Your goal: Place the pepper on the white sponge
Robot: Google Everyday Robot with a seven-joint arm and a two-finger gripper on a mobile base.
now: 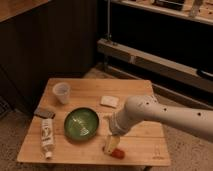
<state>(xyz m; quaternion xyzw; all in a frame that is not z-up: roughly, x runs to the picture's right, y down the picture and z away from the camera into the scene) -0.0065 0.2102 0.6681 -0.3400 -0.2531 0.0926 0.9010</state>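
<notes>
We see a small red-orange tapered pepper [118, 154] low on the light wooden slatted table [145, 90], near the front edge, at about 5 o'clock from the round green bowl [81, 123]. The cream-coloured gripper [111, 147] points down above the tabletop, near the pepper, which shows at the gripper's 4 o'clock side. We cannot tell whether the gripper is spread, pressed together or pinching the pepper. The white arm [165, 112] comes in from 3 o'clock and bends down over the table. The flat white rectangular sponge [109, 101] lies at 1 o'clock from the bowl, well apart from the pepper, with nothing on it. A clear plastic cup [61, 92] stands upright at 11 o'clock from the bowl. A dark grey rectangular pad [44, 113] lies at 10 o'clock near the left edge. A white labelled tube [47, 136] lies flat at 8 o'clock, just beside the bowl.
</notes>
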